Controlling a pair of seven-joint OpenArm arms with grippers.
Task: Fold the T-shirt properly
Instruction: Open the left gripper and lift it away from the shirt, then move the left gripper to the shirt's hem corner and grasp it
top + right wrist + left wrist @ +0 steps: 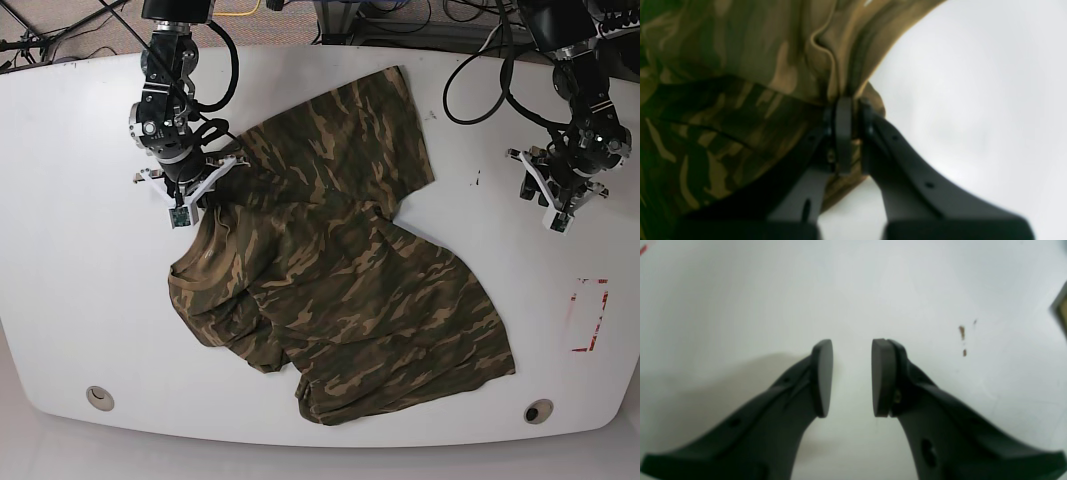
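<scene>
While the T-shirt (340, 290) sprawls rumpled across the middle of the white table (80, 300), one part's folded over toward the far edge. It's soft camo cloth, green, brown and tan. The right gripper (853, 133) pinches a bunched fold; the left gripper (852, 378) has its flat dark pads (822, 376) parted, holding nothing, near the right edge.

A white table (70, 300) bears the rumpled camouflage T-shirt (340, 290).
</scene>
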